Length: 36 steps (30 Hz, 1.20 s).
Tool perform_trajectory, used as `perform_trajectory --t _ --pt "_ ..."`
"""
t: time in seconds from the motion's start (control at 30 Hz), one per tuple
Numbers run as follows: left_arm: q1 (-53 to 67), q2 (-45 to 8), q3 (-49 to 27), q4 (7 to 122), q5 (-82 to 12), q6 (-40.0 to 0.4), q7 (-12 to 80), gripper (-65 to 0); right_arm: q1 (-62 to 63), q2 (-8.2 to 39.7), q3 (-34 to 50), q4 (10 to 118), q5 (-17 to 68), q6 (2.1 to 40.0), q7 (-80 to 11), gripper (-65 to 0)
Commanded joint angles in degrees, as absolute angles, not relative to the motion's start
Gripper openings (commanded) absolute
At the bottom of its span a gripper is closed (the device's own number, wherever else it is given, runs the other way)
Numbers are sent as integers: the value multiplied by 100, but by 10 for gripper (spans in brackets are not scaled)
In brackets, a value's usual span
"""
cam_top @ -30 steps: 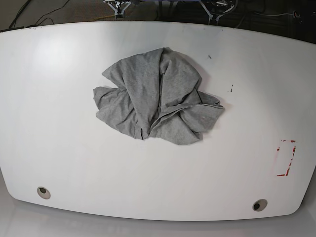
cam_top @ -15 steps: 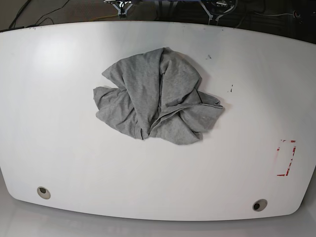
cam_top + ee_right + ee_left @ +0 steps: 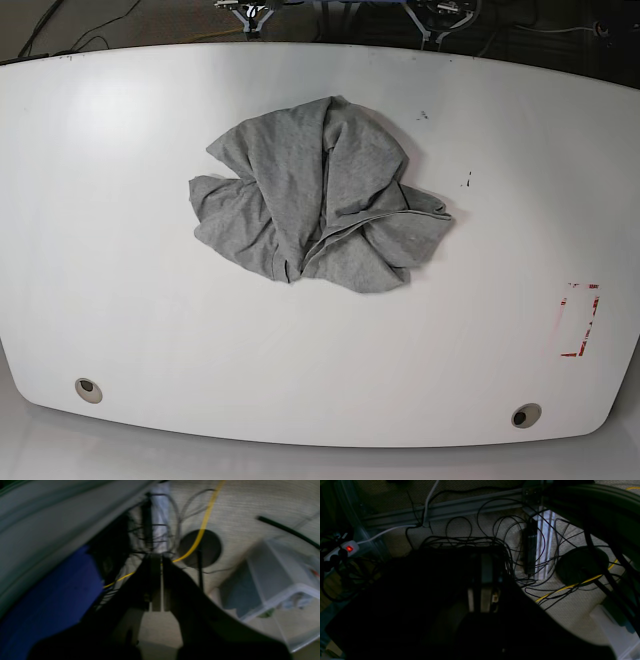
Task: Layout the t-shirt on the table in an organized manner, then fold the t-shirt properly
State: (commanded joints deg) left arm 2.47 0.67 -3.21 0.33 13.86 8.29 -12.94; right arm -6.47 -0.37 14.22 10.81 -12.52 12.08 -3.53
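The heather-grey t-shirt (image 3: 318,197) lies crumpled in a heap near the middle of the white table (image 3: 120,250), with folds bunched toward its right side. No gripper is near it. In the base view only small metal bits of the right arm (image 3: 245,7) and left arm (image 3: 440,12) show past the table's far edge. My left gripper (image 3: 483,557) hangs over the floor, dark, its fingers pressed together with nothing between them. My right gripper (image 3: 157,557) is blurred, its fingers likewise together and empty, over the floor beside the table.
Two round grey grommets (image 3: 88,389) (image 3: 525,415) sit near the front edge. A red dashed rectangle (image 3: 580,320) marks the right side. Below the table lie tangled cables (image 3: 495,537), a power strip with a red light (image 3: 349,548) and a clear plastic bin (image 3: 275,580).
The t-shirt has not moved. The bit of the right arm at the top edge has slipped a little further into the base view.
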Motion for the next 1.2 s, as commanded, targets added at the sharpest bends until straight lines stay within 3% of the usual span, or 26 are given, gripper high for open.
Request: perform_trajectory --t 0.9,0.93,1.2 --pt "331 33 -314 1 1398 849 -1084 -650 -651 10 1433 996 -1251 1260 -378 -642" --pt "321 101 -347 92 1429 752 -1209 -627 -602 -31 1455 1130 -1314 1138 -295 -635" --pt "330 101 -347 92 1429 752 -1209 -625 -629 -31 1464 1130 -1314 1138 -84 -634"
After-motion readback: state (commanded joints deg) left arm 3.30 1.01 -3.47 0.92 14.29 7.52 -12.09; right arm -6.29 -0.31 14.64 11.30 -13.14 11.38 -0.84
